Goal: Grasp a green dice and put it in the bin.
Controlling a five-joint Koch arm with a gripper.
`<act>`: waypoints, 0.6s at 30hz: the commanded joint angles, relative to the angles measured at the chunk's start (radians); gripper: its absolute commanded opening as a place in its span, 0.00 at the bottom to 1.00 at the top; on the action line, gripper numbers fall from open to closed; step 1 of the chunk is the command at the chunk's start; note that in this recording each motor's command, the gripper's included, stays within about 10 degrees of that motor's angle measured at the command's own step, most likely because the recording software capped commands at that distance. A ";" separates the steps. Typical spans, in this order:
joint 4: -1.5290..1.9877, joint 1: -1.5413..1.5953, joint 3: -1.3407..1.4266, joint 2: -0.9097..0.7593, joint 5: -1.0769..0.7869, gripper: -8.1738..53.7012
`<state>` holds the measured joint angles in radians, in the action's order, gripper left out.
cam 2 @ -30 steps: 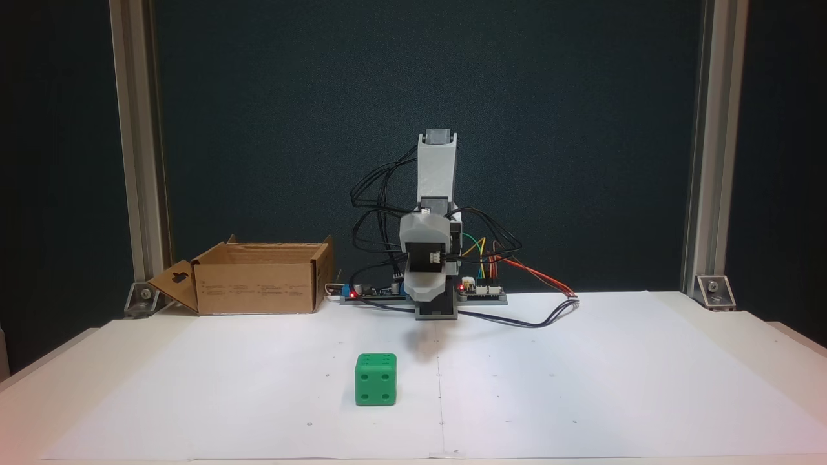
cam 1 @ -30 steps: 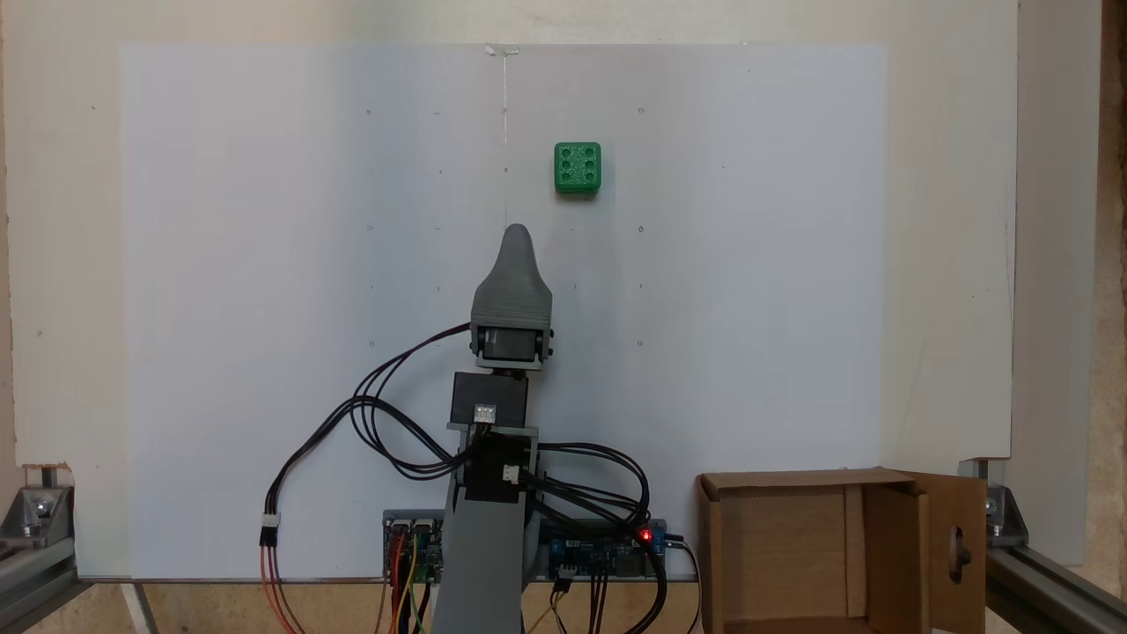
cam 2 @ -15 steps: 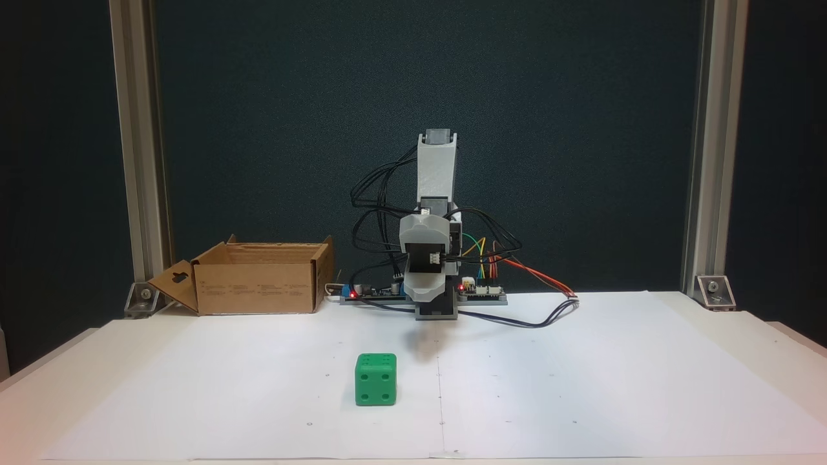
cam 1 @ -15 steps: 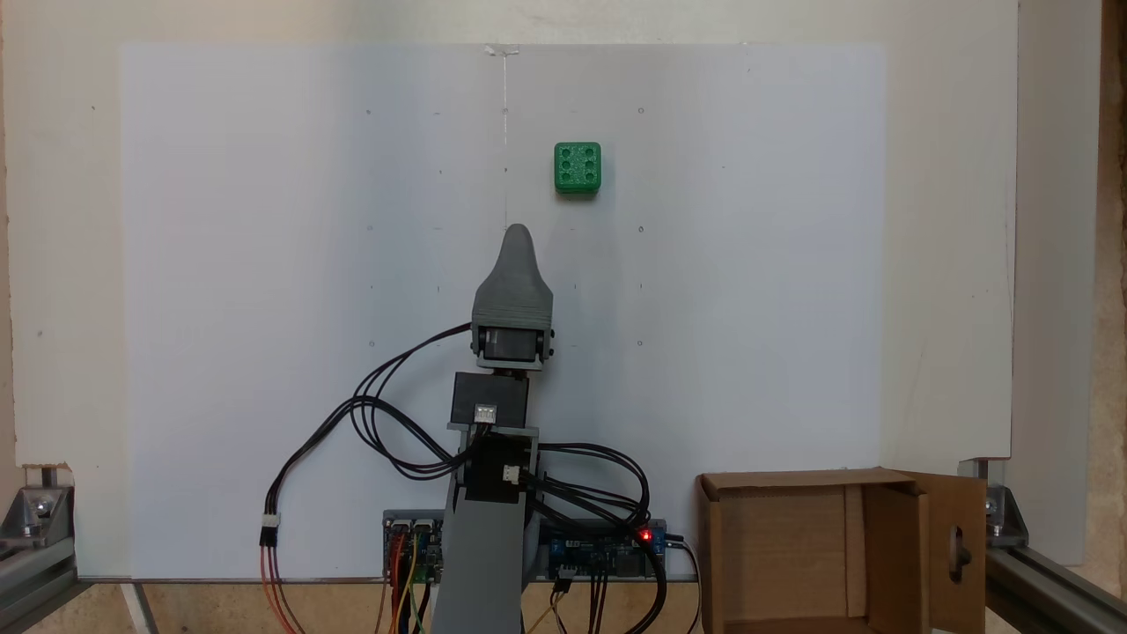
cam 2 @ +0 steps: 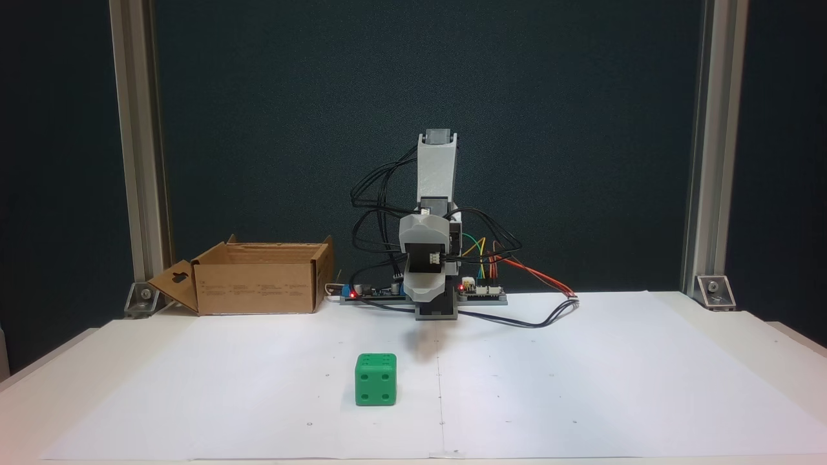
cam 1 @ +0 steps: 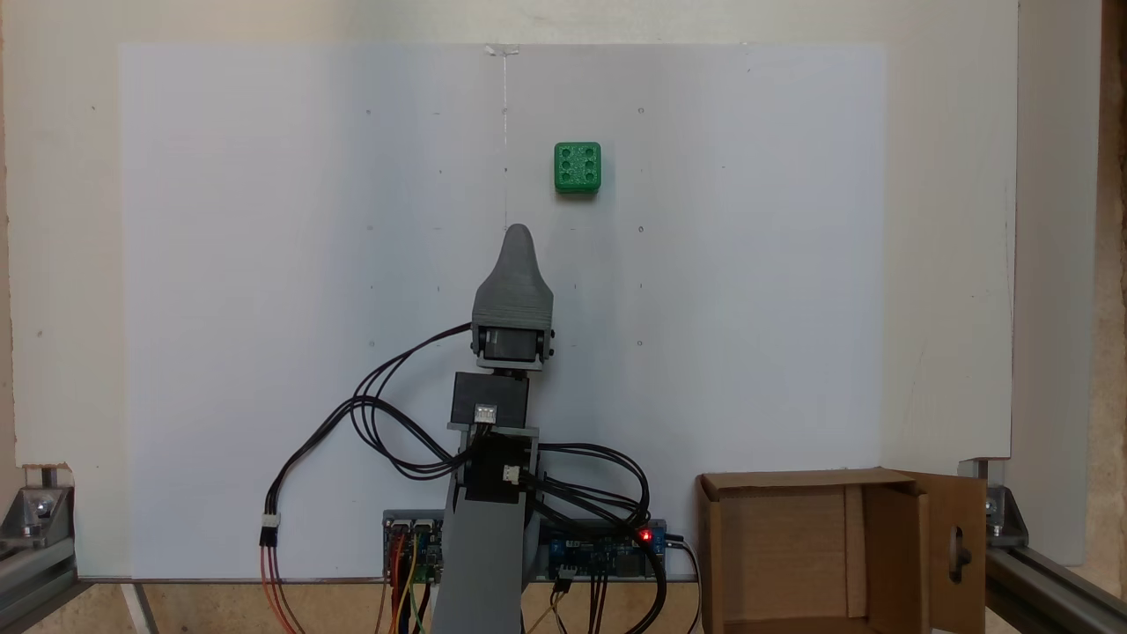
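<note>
- I judge the task to be at its very start: the reach toward the green dice (cam 1: 578,166) is not yet made, and nothing is gripped.
- The green dice sits on the white paper (cam 1: 264,264) in the upper middle of the top-down fixed view, six pips up, a little right of the paper's centre seam; in the front-on fixed view it (cam 2: 375,380) lies low in the frame, just left of centre.
- The gripper (cam 1: 518,233) points up the frame toward the dice, well apart from it and slightly to its left.
- The fingers are partly spread: from above I see one grey tip, but from the front the two show one above the other with a gap between.
- The bin (cam 1: 792,482) stands at the lower right of the top-down view, cut off by the bottom edge; from the front it (cam 2: 258,284) is at middle left, its keyhole flap folded outward.
- Next, I think I need to extend forward, swing a little right in the top-down view, open the jaws wider and come down over the dice.
- The bin's floor is partly shadowed, so I cannot vouch for its contents.
</note>
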<state>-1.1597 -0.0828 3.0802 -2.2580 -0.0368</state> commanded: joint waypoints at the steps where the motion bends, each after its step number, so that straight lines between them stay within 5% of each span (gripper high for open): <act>1: -0.011 -0.002 0.049 -0.107 -0.029 0.85; 18: -0.009 0.009 0.049 -0.107 -0.023 0.84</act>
<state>-1.1597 -0.0736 3.0802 -2.2580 -0.0368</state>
